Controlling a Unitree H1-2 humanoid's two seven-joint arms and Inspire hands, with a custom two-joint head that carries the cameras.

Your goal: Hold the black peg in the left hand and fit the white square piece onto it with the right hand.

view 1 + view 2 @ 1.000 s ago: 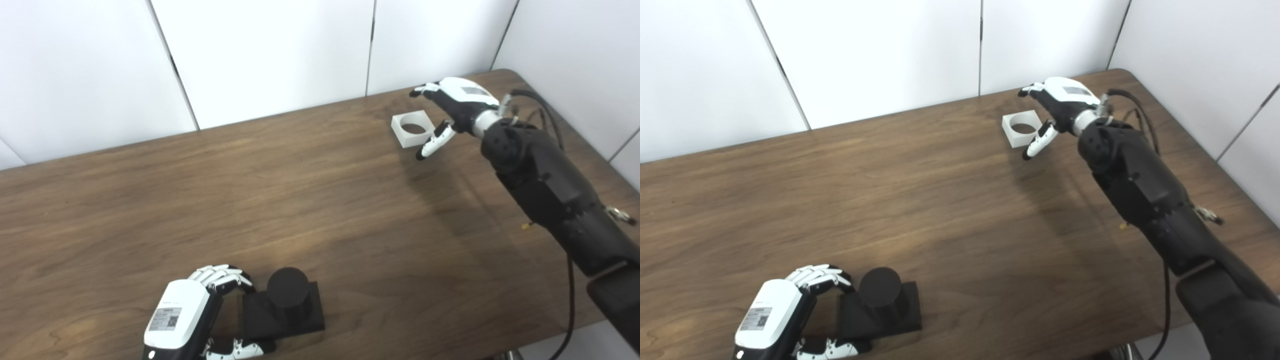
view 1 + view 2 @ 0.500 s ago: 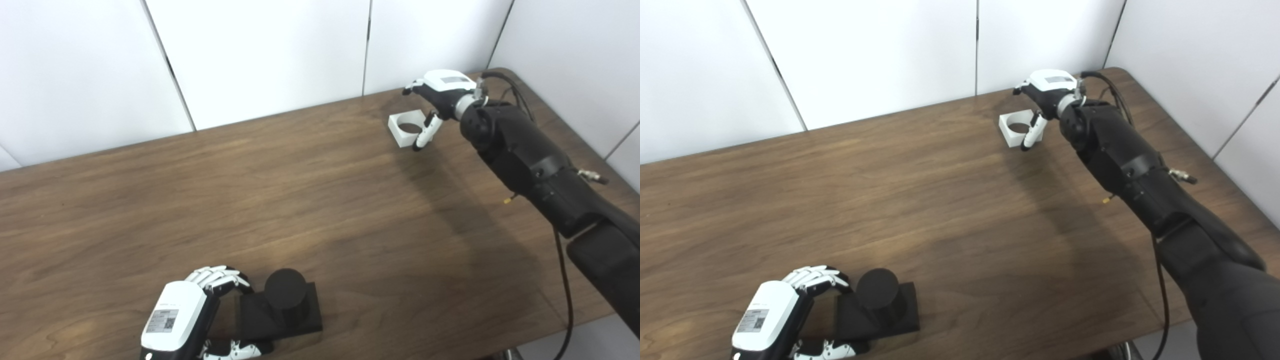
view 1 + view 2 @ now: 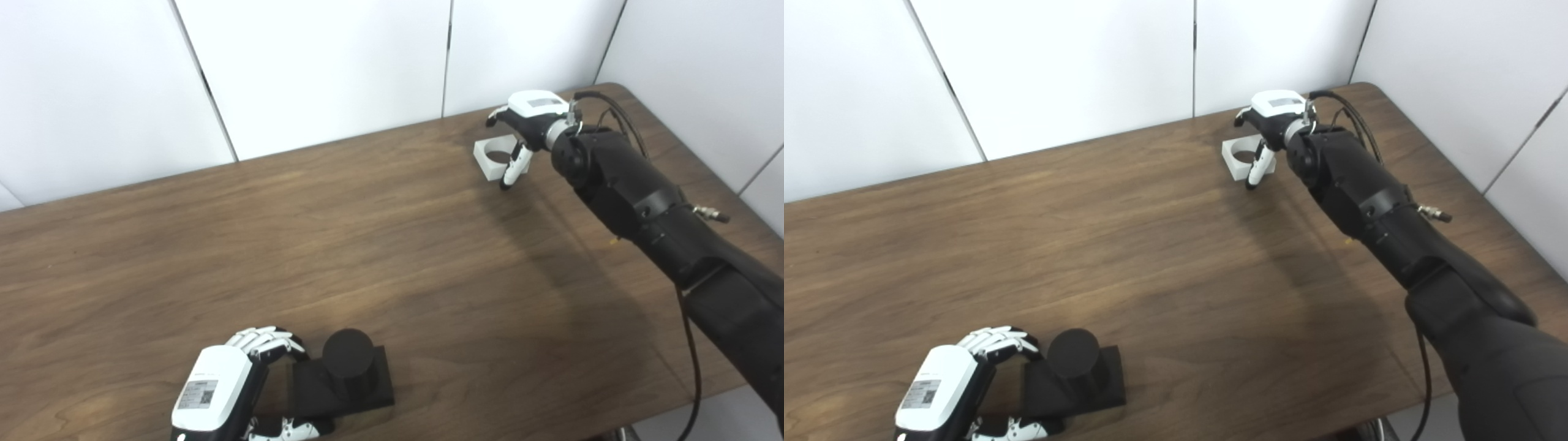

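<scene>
A black peg [image 3: 347, 352], a short cylinder on a square black base, stands near the table's front edge at the left. My left hand [image 3: 214, 392] grips the base's left side, fingers curled over its far corner and thumb at its near edge. The white square piece [image 3: 490, 160], with a round hole, lies flat at the far right of the table. My right hand [image 3: 530, 113] hovers over it with fingers spread: the fingers reach past its far side and the thumb hangs down at its near right corner. The hand hides the piece's right part.
The brown wooden table [image 3: 367, 233] stretches wide between the peg and the white piece. White wall panels run along its far edge and right side. A black cable [image 3: 689, 343] hangs beside my right arm near the table's right edge.
My right hand has moved left and lowered over the white piece, its thumb now in front of the piece's near corner. The left hand and peg stay put. The view shifted slightly.
</scene>
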